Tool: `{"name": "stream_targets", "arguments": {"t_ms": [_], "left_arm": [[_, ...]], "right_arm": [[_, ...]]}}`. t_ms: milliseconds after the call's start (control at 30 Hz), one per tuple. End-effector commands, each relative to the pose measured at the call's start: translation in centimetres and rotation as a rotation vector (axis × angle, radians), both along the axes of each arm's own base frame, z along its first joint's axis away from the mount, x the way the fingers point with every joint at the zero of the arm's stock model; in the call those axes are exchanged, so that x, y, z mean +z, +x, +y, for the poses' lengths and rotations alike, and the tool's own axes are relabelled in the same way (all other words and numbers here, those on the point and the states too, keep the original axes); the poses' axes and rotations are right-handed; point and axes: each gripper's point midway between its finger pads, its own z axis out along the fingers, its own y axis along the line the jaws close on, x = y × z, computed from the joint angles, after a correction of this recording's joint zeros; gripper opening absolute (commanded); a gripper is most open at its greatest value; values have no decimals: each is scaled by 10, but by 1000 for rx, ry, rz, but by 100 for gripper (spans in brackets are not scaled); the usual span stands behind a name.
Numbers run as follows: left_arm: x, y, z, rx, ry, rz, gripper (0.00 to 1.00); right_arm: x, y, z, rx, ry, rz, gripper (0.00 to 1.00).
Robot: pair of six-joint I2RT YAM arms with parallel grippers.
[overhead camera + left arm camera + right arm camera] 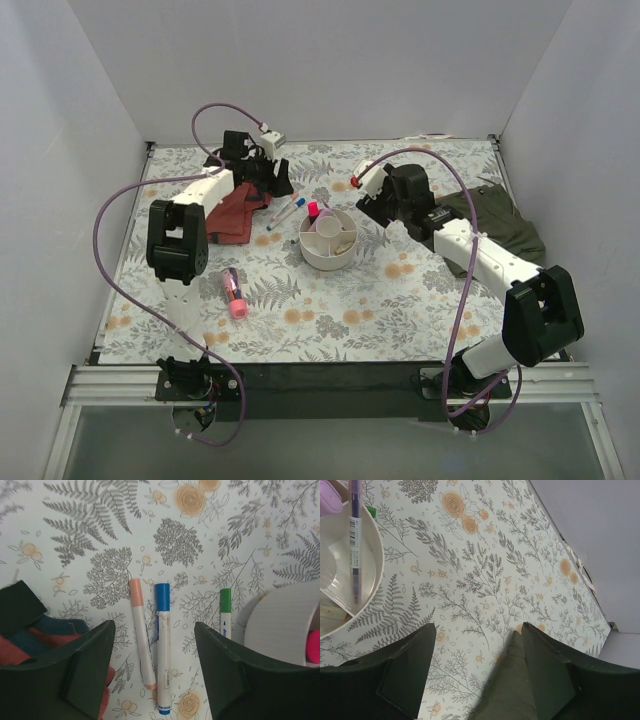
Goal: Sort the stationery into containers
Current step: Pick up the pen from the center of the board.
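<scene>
The white round organiser (328, 240) stands mid-table with a pink marker (313, 210) upright in it. My left gripper (276, 190) is open and empty. It hovers over two slim pens on the mat, a pale-red-capped one (141, 635) and a blue-capped one (163, 650), both lying between the jaws. A green-capped pen (225, 612) lies beside the organiser's wall (280, 625). A pink highlighter lies at the front left. My right gripper (362, 200) is open and empty (479, 630), just right of the organiser (370, 555), which holds a purple pen (354, 535).
A rust-red cloth (235, 215) lies under the left arm, and its edge shows by the left finger (30, 640). An olive-green cloth (500, 225) lies at the right, with a corner under the right jaws (510, 690). White walls enclose the flowered mat.
</scene>
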Motion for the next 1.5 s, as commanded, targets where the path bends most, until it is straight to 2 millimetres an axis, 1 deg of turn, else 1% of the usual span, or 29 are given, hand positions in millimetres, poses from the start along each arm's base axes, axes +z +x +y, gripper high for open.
{"name": "stream_targets", "arguments": {"t_ms": [0, 67, 133, 167, 333, 367, 500, 567, 633, 700, 733, 767, 833, 867, 933, 1033, 1067, 1133, 1200, 1267, 1300, 1333, 1367, 1400, 1433, 1467], "left_arm": [[6, -1, -7, -61, -13, 18, 62], [-4, 4, -9, -62, -9, 30, 57], [-10, 7, -9, -57, -3, 34, 53], [-16, 9, -11, -58, 1, 42, 51], [-36, 14, -12, -41, 43, 52, 50], [-43, 13, -12, -43, 51, 60, 49], [-58, 12, -14, -44, 93, 62, 47], [-63, 15, -11, -30, 114, 57, 47], [-74, 14, -11, -26, 138, 65, 46], [-81, 15, -9, -14, 175, 57, 45], [-88, 14, -8, -5, 195, 60, 43], [-91, 17, -8, 3, 210, 45, 42], [-104, 16, -4, 29, 275, 43, 41], [-107, 18, -3, 34, 296, 28, 38], [-112, 18, -2, 37, 326, 25, 36], [-120, 9, 0, 23, 351, 44, 22], [-123, 5, 0, 15, 355, 57, 12], [-126, -2, -1, -2, 353, 81, 5], [-116, -13, -2, -17, 338, 99, 0], [-90, -14, -4, -5, 292, 58, 0], [-61, -21, -2, 6, 263, 10, 0], [-37, -17, -4, 23, 224, -58, 0], [-17, -18, -5, 32, 193, -105, 0], [19, -30, -1, 50, 156, -173, 0], [50, -26, -2, 95, 89, -253, 0], [71, -34, -2, 110, 44, -301, 0]], "right_arm": [[13, 4, 0, -10, 49, -11, 77], [9, 4, -3, -16, 49, -1, 77], [7, 3, -4, -18, 50, 5, 76], [6, 4, -5, -20, 51, 7, 76], [4, 6, -6, -26, 51, 12, 76], [4, 7, -7, -28, 53, 13, 76], [4, 10, -10, -38, 56, 15, 76], [3, 12, -11, -42, 57, 17, 76], [2, 13, -12, -45, 58, 21, 76], [1, 13, -11, -42, 62, 26, 76], [1, 14, -12, -45, 62, 26, 76], [1, 14, -12, -47, 61, 26, 76], [3, 16, -11, -46, 65, 23, 76], [3, 16, -12, -46, 67, 22, 76], [4, 17, -12, -48, 64, 20, 76], [3, 17, -14, -48, 59, 19, 76], [2, 16, -14, -48, 58, 20, 76], [2, 15, -14, -44, 60, 22, 76], [0, 14, -15, -43, 60, 25, 76], [1, 14, -16, -45, 59, 23, 76], [2, 14, -15, -44, 58, 19, 76], [4, 14, -16, -45, 57, 13, 76], [6, 14, -15, -43, 58, 9, 76], [9, 15, -16, -44, 60, 1, 76], [10, 15, -15, -43, 61, -1, 76], [10, 15, -16, -42, 63, -1, 76]]}}
